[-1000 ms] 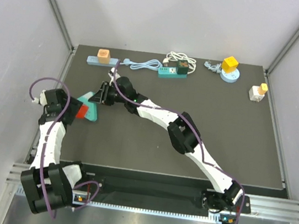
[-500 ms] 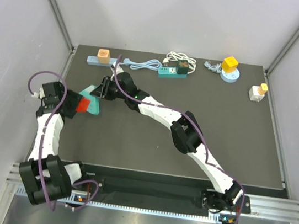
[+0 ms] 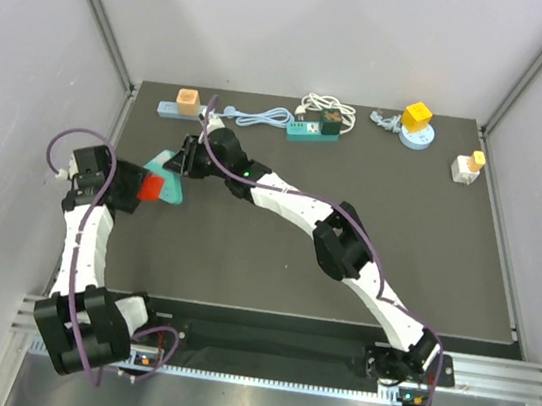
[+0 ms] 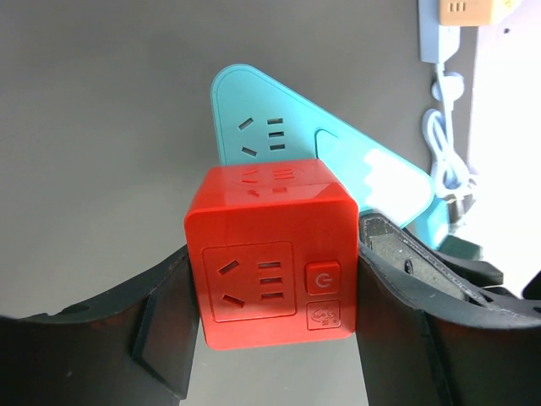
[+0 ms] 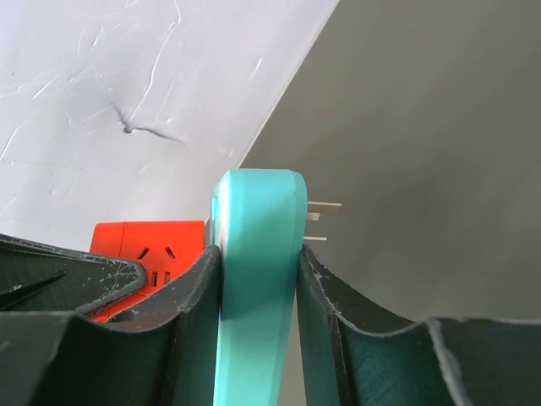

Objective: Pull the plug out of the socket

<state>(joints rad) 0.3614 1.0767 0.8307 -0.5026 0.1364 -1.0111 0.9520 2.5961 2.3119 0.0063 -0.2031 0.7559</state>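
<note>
Shifted slightly toward the far edge over the last second, the red cube plug [image 4: 270, 254] is clamped between the left gripper's [image 4: 275, 292] fingers, over the left part of the table [image 3: 371, 207]. Just beyond it, the teal triangular socket [image 5: 258, 271] is held tilted in the air, pinched across its flat faces by the right gripper [image 5: 258, 296], with bare prongs [image 5: 325, 220] on its opposite face. Whether cube and socket touch I cannot tell. Separation likely runs along the line between the grippers: left draws away, right holds.
</note>
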